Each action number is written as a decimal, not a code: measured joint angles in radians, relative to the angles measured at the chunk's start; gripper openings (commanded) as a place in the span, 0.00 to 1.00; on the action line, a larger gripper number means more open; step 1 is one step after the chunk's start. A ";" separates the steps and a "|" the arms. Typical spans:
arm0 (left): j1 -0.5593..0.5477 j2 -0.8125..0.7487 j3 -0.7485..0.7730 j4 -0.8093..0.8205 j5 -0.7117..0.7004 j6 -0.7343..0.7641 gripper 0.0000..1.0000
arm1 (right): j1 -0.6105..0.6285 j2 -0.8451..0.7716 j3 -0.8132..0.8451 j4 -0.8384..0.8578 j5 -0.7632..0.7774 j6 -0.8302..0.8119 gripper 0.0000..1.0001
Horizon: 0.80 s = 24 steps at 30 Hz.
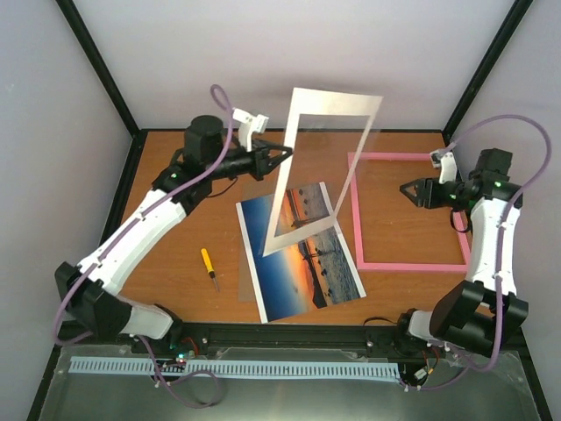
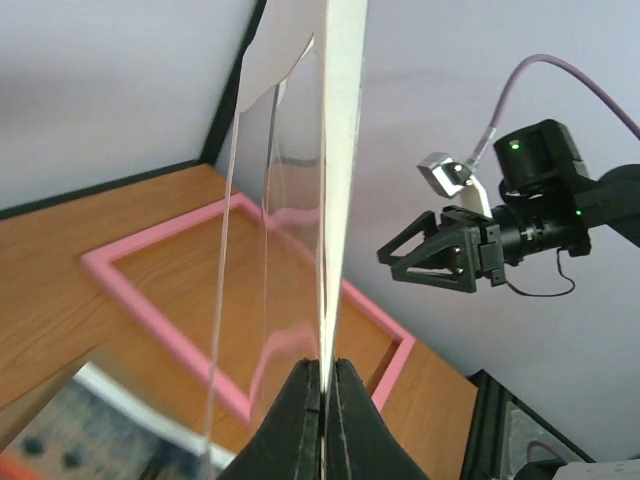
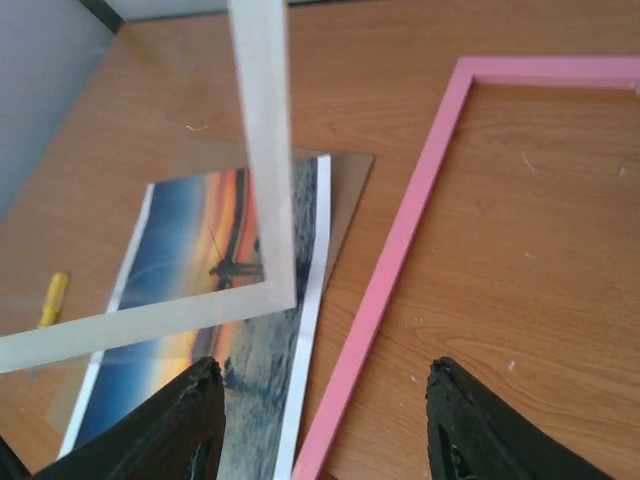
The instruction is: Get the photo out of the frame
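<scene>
The photo, an orange-and-blue sunset print, lies flat on the table at centre, outside the frame; the right wrist view shows it too. The pink frame lies empty on the table to its right and also shows in both wrist views. My left gripper is shut on the edge of a white mat, with a clear pane beside it, holding them upright above the photo. My right gripper is open and empty over the inside of the frame.
A brown backing board lies under the photo, showing along its edges. A yellow screwdriver lies left of the photo. White walls with black posts close the table's back and sides.
</scene>
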 measured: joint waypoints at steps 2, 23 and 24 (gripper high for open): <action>-0.032 0.045 0.066 -0.005 0.006 0.001 0.01 | -0.026 0.000 0.049 -0.061 -0.032 -0.023 0.53; -0.088 0.270 -0.117 0.304 0.066 -0.383 0.01 | -0.058 -0.364 -0.078 -0.104 -0.207 -0.147 0.49; -0.085 0.298 -0.167 0.335 0.060 -0.409 0.01 | -0.054 -0.335 -0.110 -0.089 -0.200 -0.146 0.48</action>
